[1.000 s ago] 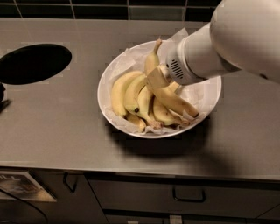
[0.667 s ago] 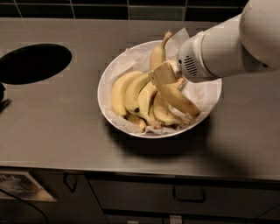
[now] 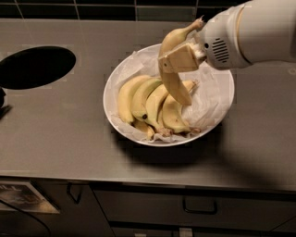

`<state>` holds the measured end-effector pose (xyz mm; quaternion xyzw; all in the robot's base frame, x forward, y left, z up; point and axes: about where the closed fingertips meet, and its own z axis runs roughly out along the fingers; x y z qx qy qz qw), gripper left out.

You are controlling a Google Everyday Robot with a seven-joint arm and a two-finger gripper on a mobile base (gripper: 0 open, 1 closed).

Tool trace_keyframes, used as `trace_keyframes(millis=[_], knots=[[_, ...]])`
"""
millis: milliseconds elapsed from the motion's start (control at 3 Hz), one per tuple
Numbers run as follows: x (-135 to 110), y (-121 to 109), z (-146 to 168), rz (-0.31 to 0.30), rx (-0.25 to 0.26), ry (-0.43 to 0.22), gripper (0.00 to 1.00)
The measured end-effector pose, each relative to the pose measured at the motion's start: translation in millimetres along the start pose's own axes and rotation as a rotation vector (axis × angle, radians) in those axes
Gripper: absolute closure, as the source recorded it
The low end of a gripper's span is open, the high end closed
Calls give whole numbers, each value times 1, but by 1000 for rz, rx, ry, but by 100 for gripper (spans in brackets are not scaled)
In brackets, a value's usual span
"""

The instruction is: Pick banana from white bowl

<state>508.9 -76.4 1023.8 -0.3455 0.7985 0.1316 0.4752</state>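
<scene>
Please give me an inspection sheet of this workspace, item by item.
Surface: grey countertop with a dark round hole at left.
Job's things: banana held above the white bowl, which is lined with paper.
Clutter: other bananas in the bowl; dark object at the left edge.
End effector: the end effector is over the bowl, shut on the banana.
Cables: thin dark line at bottom left, possibly a cable.
Surroundings: dark tiles behind, drawers below.

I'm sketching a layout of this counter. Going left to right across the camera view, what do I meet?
Left to right: dark round hole → white bowl's left rim → bunched bananas lying in it → banana held over the bowl, clamped in the pincer → white arm at the right edge.
</scene>
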Motion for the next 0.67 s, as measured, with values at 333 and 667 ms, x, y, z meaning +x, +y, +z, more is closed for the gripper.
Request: trace_keyframes(millis=[333,667], knots=[[-28,12,-17,-65,-29,-51,100],[-49,22,-35,-107,-43,-103,100]])
